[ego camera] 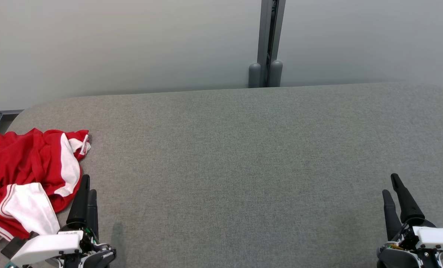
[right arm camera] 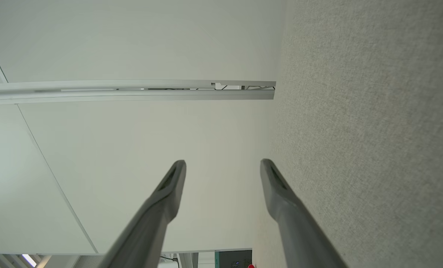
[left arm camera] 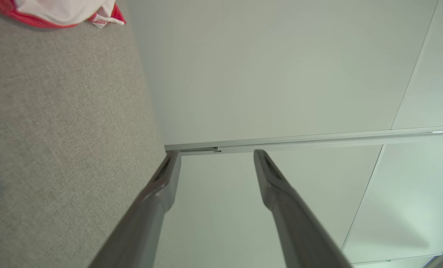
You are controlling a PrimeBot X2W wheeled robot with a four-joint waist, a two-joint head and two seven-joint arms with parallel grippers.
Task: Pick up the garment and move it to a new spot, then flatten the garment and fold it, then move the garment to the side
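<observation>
The left gripper is wide open and empty above the grey table. The crumpled red-and-white garment lies just beside it, on its left. The right gripper, also wide and empty, is well apart from the garment, which lies far to its left.

Lighting even, diffuse, moderately bright; faint shadow on table beside left claw; head view sharp; wrist views' near fingers soft-focused.
</observation>
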